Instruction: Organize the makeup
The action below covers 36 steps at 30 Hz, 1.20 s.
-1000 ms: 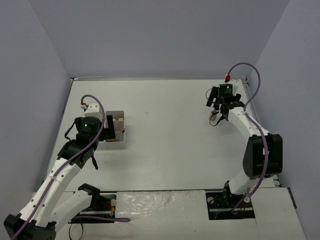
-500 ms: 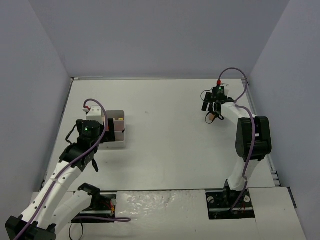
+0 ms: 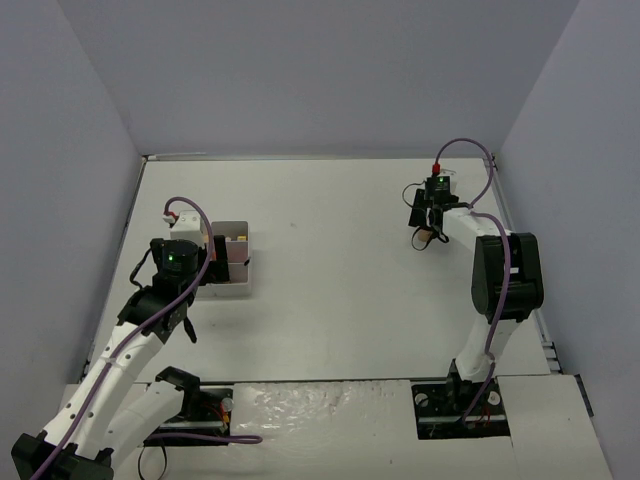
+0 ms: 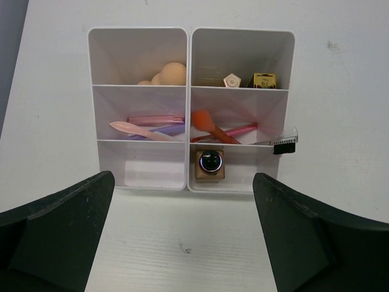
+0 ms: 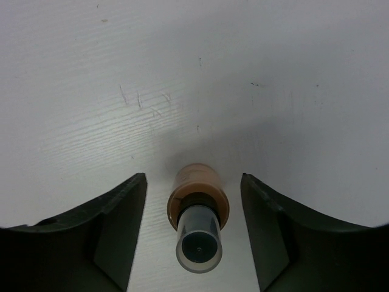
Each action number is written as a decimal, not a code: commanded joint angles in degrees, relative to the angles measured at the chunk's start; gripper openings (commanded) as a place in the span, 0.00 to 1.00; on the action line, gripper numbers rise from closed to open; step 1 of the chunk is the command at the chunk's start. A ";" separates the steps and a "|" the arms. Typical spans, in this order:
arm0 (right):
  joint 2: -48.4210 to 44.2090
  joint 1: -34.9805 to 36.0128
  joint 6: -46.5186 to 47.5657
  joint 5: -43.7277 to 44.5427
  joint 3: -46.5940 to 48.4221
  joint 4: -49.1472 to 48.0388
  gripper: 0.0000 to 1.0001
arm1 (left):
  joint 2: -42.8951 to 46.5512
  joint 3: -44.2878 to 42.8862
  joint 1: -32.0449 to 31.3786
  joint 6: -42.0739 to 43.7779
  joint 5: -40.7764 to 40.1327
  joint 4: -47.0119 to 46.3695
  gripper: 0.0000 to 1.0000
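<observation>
My right pincer (image 5: 193, 182): spread, flanking tan bottle (image 5: 197, 196), gaps either side | my left pincer (image 4: 182, 176): spread | bottle upright or lying: cannot tell

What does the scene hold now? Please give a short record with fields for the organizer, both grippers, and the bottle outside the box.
organizer: white, six compartments, on the left side of the table
far row: peach sponges left; lipstick tubes right
middle row: pink and lilac sticks left; orange brush right
near row: left empty; tan bottle right
left gripper: open, holds nothing, faces the organizer
right gripper: open, fingers either side of the upright second tan bottle, not touching it
</observation>
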<state>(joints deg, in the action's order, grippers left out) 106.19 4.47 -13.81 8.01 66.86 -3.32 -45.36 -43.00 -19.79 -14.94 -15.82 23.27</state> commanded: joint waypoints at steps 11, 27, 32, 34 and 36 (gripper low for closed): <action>-6.48 1.85 1.42 -1.97 -4.13 -2.64 0.06 | 0.01 -1.56 0.95 0.70 0.27 -3.67 0.97; -15.00 36.00 15.48 -18.43 -8.05 -4.54 0.00 | 1.44 -0.56 1.60 0.70 4.50 -5.45 0.97; -11.99 43.39 17.15 -19.87 -7.63 -4.50 0.00 | 2.91 0.19 1.60 0.70 5.54 -6.21 0.97; -10.53 45.71 17.22 -19.45 -7.12 -4.64 0.00 | 3.28 0.43 1.60 0.73 5.56 -6.43 0.97; -9.29 47.81 17.59 -18.24 -6.84 -4.94 0.00 | 3.35 0.29 1.60 0.88 5.22 -6.22 0.97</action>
<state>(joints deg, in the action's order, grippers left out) 95.14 49.06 1.65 -10.63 58.46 -5.48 -42.56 -41.46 -18.65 -14.94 -10.85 20.91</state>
